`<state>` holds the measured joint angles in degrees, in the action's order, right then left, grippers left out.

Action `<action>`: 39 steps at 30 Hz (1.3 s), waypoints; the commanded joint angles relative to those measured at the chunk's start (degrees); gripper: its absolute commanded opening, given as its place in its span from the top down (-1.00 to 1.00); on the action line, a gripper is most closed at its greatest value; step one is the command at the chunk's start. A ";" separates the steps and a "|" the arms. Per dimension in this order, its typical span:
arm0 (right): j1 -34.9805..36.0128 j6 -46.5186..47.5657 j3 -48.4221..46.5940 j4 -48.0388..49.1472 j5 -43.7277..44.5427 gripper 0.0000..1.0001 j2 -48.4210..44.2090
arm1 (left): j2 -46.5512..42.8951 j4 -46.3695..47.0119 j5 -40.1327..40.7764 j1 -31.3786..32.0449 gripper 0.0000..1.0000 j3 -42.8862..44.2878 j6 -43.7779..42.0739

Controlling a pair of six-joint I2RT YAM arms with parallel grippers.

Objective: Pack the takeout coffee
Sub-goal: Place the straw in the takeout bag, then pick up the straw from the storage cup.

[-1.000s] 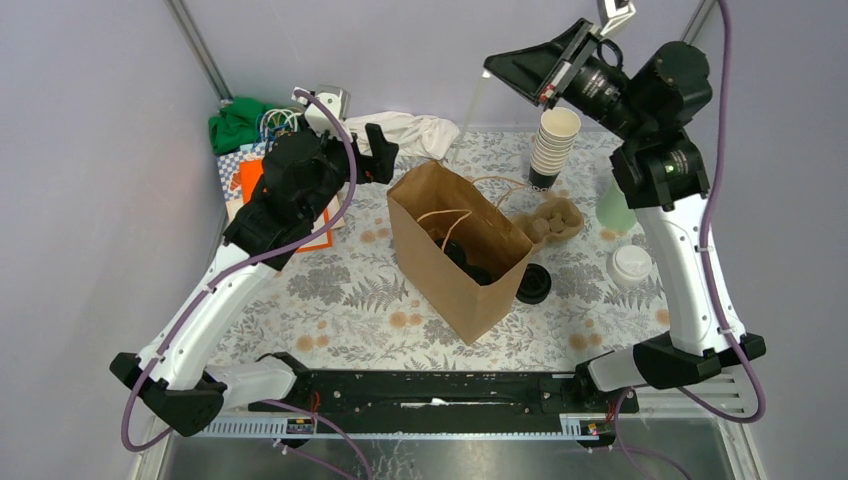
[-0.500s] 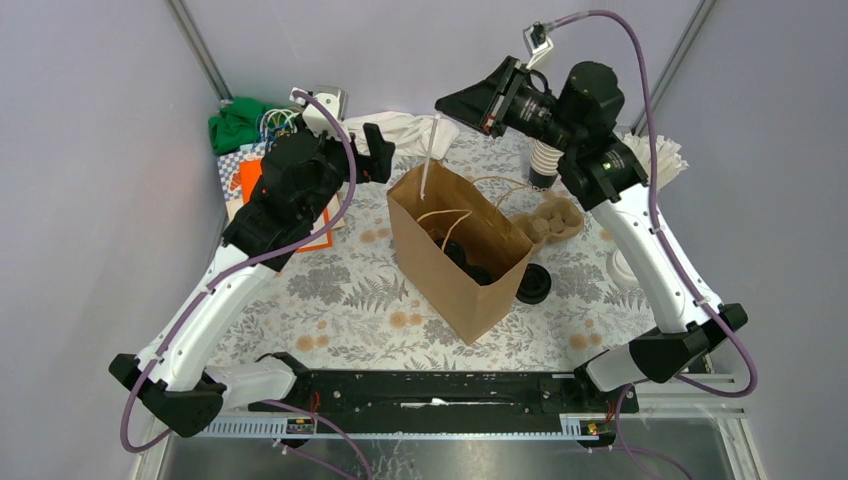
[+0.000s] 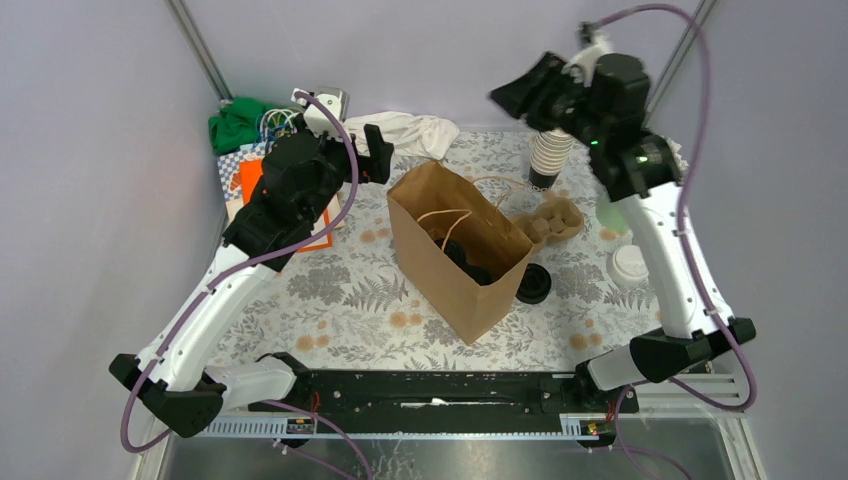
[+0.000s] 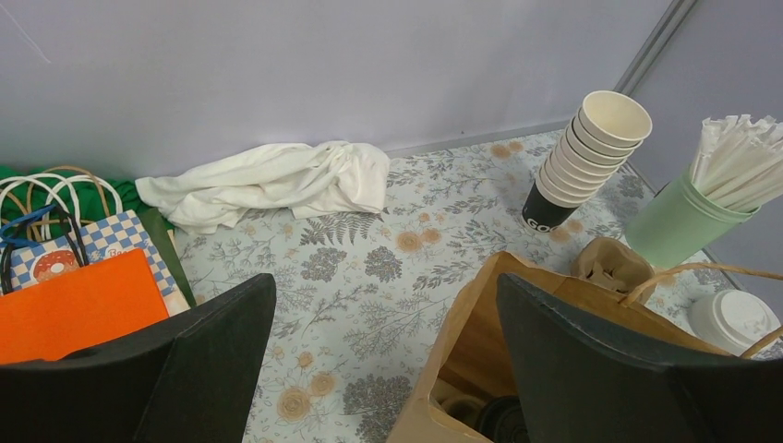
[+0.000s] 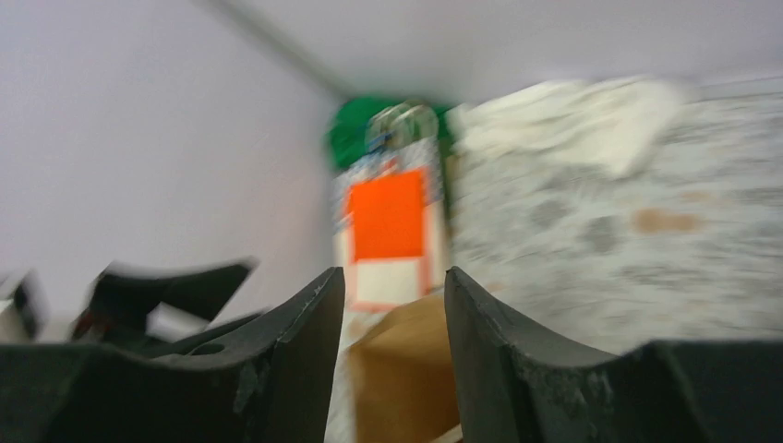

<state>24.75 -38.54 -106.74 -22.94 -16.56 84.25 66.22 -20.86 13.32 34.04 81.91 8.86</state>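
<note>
An open brown paper bag (image 3: 460,250) stands mid-table. Black-lidded takeout coffee cups (image 3: 470,262) sit inside it, and one black lid (image 4: 503,420) shows in the left wrist view. A stack of black lids lies on the table by the bag's right side. My left gripper (image 3: 378,155) hovers open just behind the bag's left rim (image 4: 480,332), nothing between its fingers (image 4: 222,341). My right gripper (image 3: 515,90) is raised high over the back of the table. Its jaws stand apart and empty in the blurred right wrist view (image 5: 395,286).
A stack of cream cups (image 3: 548,158), a cardboard cup carrier (image 3: 555,220), a pale green cup of white sticks (image 4: 683,221) and a white lid (image 3: 630,265) stand at the right. A white cloth (image 4: 277,185) lies at the back; orange and checkered bags (image 4: 74,305) sit back left.
My right gripper carried a white stick left over the bag, opened, and swung back up to the right; the stick no longer shows. The left arm has not moved.
</note>
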 commanded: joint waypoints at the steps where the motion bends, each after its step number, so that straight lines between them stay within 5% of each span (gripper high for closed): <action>1: -13.04 9.49 -4.24 -16.50 15.79 0.03 -3.00 | -0.40 3.73 0.40 -0.25 -0.86 -0.55 -0.78; 7: -23.15 16.06 -0.72 -22.92 31.50 0.06 -1.89 | -0.36 4.46 -0.15 -0.21 -0.87 -1.94 -0.63; 14: -26.14 15.94 11.62 -13.75 42.80 0.06 2.56 | -2.50 7.57 -1.42 -0.22 -0.88 -7.24 0.98; 23: -26.08 31.64 12.19 -3.45 45.65 -0.04 11.40 | -3.72 7.82 -0.82 -0.29 -0.90 -8.28 -1.39; 39: -26.07 33.64 7.55 -2.91 50.42 0.05 21.04 | -3.64 8.30 0.25 -0.29 -0.91 -8.40 -3.79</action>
<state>-1.30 -5.43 -96.92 -28.29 31.48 104.49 63.46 -15.75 12.47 34.04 73.45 6.15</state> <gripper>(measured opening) 0.489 0.954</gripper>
